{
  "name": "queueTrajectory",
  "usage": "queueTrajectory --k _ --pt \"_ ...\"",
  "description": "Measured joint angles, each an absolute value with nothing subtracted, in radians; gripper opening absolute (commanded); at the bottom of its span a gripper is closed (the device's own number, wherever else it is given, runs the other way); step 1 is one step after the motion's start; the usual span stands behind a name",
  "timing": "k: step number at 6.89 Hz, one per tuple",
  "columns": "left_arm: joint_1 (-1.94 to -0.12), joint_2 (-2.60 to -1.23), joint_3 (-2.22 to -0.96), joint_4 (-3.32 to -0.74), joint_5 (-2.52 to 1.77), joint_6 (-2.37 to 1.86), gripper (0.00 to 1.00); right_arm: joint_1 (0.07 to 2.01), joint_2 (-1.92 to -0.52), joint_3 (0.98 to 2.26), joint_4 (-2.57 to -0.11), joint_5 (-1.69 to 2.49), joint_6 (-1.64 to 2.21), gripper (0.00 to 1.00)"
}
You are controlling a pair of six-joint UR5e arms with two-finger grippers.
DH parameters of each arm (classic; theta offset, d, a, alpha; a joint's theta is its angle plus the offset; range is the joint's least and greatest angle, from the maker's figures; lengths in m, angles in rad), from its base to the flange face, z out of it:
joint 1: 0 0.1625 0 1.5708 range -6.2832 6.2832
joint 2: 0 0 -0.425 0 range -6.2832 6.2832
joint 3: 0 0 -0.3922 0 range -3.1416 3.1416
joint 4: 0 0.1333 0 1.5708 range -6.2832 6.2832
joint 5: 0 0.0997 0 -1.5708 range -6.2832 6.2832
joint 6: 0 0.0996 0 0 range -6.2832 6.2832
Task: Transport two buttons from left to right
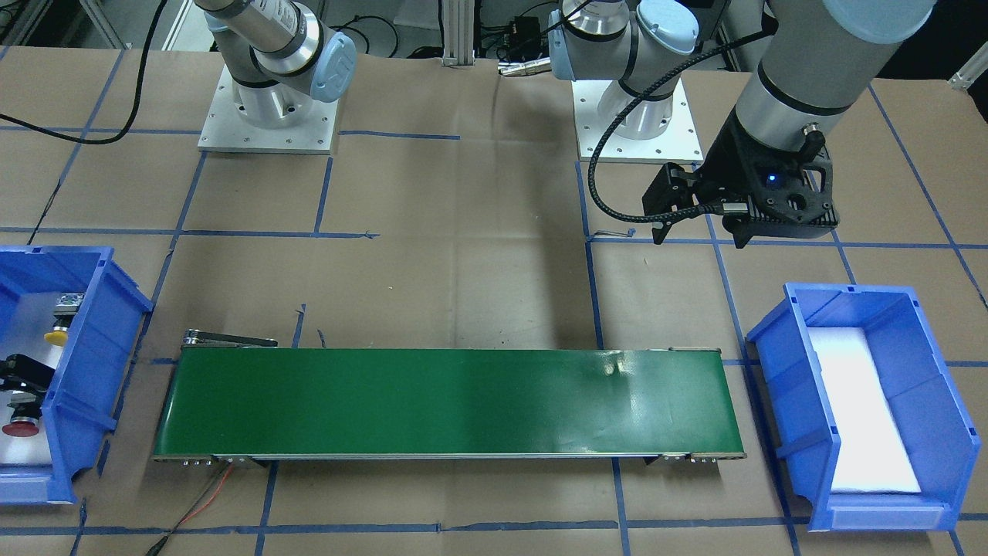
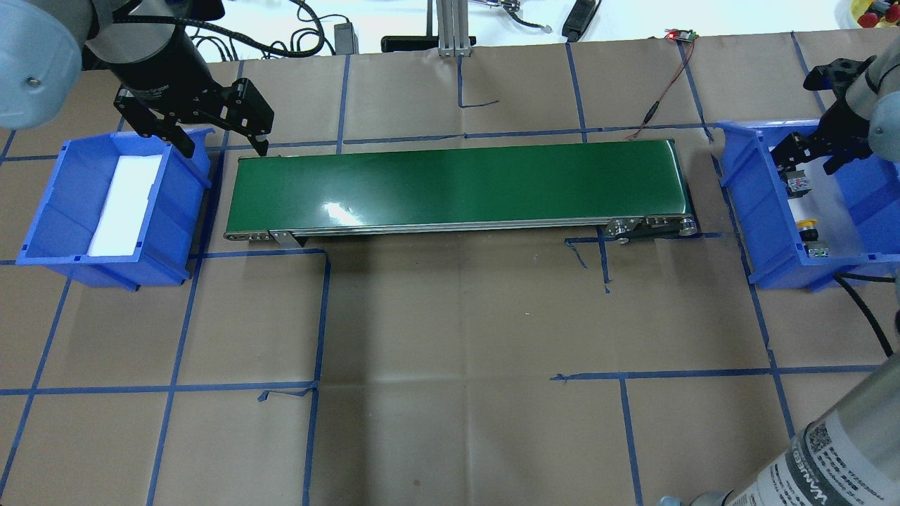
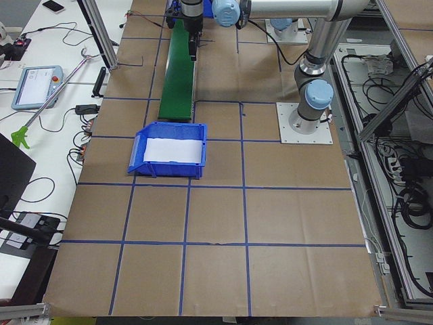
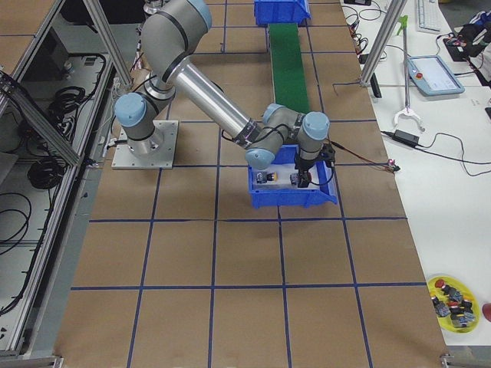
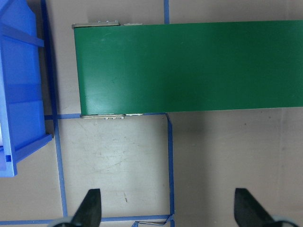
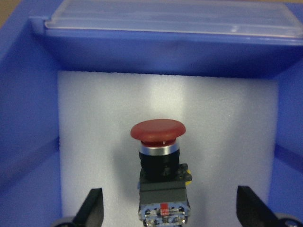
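Observation:
The red button point(image 6: 158, 132) lies on white foam in the blue bin point(image 6: 28, 118) on my right side. My right gripper point(image 6: 163, 210) is open and low in that bin, its fingers on either side of the button's contact block without touching it. The front view shows the red cap point(image 1: 19, 427) below this gripper point(image 1: 19, 377), and the yellow button point(image 1: 55, 337) beside it. In the overhead view the yellow cap point(image 2: 808, 225) shows, and the red cap is hidden under the right gripper point(image 2: 808, 160). My left gripper point(image 2: 225, 149) is open and empty, high above the belt's left end.
A green conveyor belt point(image 2: 457, 183) runs between the two bins. The blue bin point(image 2: 63, 218) on my left side holds only a white foam pad. The left wrist view shows the belt's end point(image 5: 189, 66) and that bin's edge point(image 5: 19, 85). Blue tape lines cross the brown table.

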State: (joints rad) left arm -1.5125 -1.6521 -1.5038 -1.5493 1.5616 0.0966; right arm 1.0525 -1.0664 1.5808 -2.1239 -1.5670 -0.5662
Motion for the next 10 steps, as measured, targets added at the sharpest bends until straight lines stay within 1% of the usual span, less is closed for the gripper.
queueTrajectory --k 2,4,6,7,8,10 --pt "-1.512 -1.652 -1.503 -1.549 1.562 0.097 1.0 1.059 -1.154 1.57 -2.08 -1.565 -0.516 1.0" --pt "-1.513 -1.652 -1.503 -1.549 1.562 0.097 1.0 1.106 -1.277 1.54 -1.885 -1.529 -0.416 1.0" --pt "-1.512 -1.654 -1.503 -1.549 1.562 0.097 1.0 1.252 -1.388 1.524 -1.807 -1.487 -0.35 1.0" --pt "-1.512 -1.655 -1.502 -1.549 1.562 0.097 1.0 1.33 -1.44 1.527 -1.784 -1.48 -0.228 1.0" --pt "-1.512 -1.656 -1.502 -1.549 1.562 0.097 1.0 1.4 -1.479 1.536 -1.75 -1.477 -0.101 1.0" --pt "-1.512 -1.656 -1.502 -1.549 1.562 0.097 1.0 1.509 -1.539 1.569 -1.698 -1.475 0.011 1.0"
